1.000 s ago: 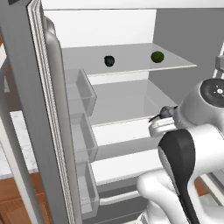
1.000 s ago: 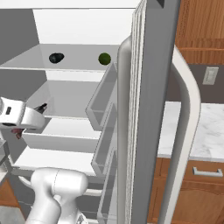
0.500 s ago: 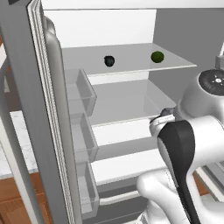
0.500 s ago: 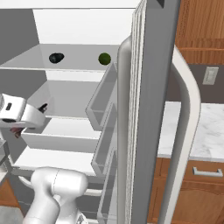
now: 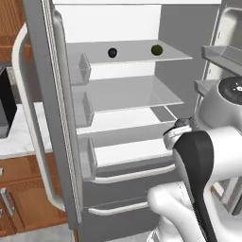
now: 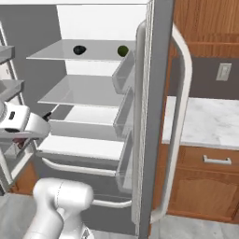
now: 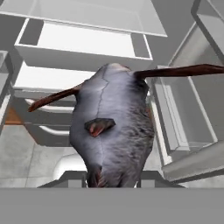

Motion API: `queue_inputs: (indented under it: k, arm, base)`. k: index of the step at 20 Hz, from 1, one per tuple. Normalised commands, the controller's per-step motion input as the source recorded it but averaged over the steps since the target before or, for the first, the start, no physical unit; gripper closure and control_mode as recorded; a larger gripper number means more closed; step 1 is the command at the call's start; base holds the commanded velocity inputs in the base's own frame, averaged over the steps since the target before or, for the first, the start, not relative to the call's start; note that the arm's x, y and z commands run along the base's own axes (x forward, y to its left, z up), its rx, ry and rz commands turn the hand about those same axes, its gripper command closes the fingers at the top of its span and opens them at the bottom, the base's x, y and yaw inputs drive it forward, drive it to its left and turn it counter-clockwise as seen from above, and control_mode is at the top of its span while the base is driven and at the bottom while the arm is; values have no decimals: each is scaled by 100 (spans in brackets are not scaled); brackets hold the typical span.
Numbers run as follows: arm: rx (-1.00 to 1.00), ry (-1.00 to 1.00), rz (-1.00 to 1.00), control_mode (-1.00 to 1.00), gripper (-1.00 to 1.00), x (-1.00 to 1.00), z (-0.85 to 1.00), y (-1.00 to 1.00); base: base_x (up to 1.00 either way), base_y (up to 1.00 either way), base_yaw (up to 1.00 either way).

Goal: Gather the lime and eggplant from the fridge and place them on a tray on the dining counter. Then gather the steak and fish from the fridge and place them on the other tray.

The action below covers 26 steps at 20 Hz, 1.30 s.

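Carrying the fish (image 7: 113, 127) clear of the fridge (image 5: 142, 156) is the step in hand, judging by the grey, finned body pinched in the hand (image 7: 114, 178) and hanging right in front of its camera. To do it well, the robot should keep the pinch firm near the fish's lower end, since the long body sticks far out from the fingers and could swing or slip. It should also back away slowly, so the thin reddish fins do not catch the door bins or the drawer fronts close by.

The white arm (image 5: 203, 160) is folded low at the fridge's right side, its dark-jointed wrist level with the lower shelf. In the right base view the hand (image 6: 18, 123) sits near the open left door. Farther in, on the top shelf, the eggplant (image 5: 112, 52) and the lime (image 5: 157, 49) lie well apart, so the first half of the task looks undone.
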Motion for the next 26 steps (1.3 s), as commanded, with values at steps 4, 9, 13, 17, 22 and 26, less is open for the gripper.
queue_inputs:
  k: [4, 9, 13, 17, 22, 26]
  arm:
    - [0, 0, 0, 100, 100, 0, 0, 0]
    - [0, 0, 0, 100, 100, 0, 0, 0]
    - [0, 0, 0, 100, 100, 0, 0, 0]
    - [0, 0, 0, 100, 100, 0, 0, 0]
    - [0, 0, 0, 100, 100, 0, 0, 0]
    - [0, 0, 0, 100, 100, 0, 0, 0]
  base:
    - [-100, -6, 4]
    - [-100, -1, 1]
    - [-100, 6, -3]
    - [-100, 28, -20]
    - [-100, 42, -30]
    - [-100, 36, -33]
